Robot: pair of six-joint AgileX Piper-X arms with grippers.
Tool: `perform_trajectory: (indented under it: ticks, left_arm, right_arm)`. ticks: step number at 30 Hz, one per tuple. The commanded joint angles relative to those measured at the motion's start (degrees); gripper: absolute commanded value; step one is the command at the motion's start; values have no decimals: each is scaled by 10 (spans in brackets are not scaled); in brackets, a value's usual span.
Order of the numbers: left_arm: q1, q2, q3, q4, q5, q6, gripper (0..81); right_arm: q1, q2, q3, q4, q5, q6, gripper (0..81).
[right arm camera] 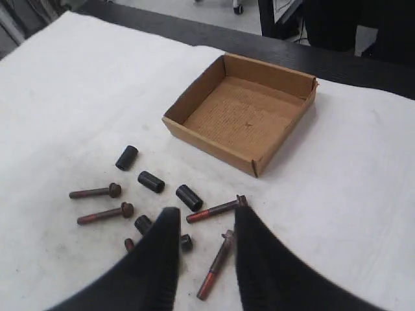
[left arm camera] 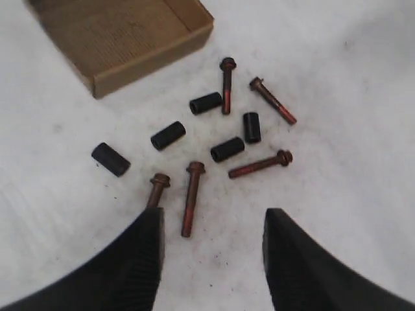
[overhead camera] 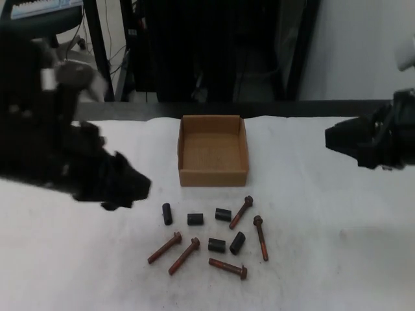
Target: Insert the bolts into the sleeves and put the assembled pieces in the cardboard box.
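White padded cloth covers the counter (overhead camera: 337, 259), with dark stands and a pale wall behind it. At the centre of the high view sits the cardboard box (overhead camera: 213, 176), with nothing inside it. Just below it in the frame lie five bolts (overhead camera: 185, 255) and five sleeves (overhead camera: 195, 219), loosely mixed, every bolt bare and every sleeve unfilled. By that, nothing of the task looks done: all five insertions and all five placements remain. The left pincer (left arm camera: 214, 259), at the middle left of the high view near the scatter, hangs released and grasps nothing. The right pincer (right arm camera: 206, 253) is likewise parted and empty, at the right edge, well apart from the parts.
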Motion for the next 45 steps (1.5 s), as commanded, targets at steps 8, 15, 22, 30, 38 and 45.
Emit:
perform_trajectory:
  ticks: [8,15,22,30,38,45]
  left_arm:
    - [-122,156,-67,67,-192,186,451]
    - [-124,210,-68,39,-223,217,451]
    - [-115,234,-68,-25,-225,226,451]
    - [-103,256,-68,-21,-225,226,451]
    - [-102,276,-68,-27,-225,206,451]
    - [-102,300,-68,-42,-204,180,451]
  right_arm:
    - [68,36,-17,36,42,-19,281]
    - [79,46,-17,56,51,-19,281]
    - [79,46,-17,78,51,-29,281]
    - [79,46,-17,96,57,-55,281]
    - [79,46,-17,96,71,-55,281]
    - [79,46,-17,96,71,-55,281]
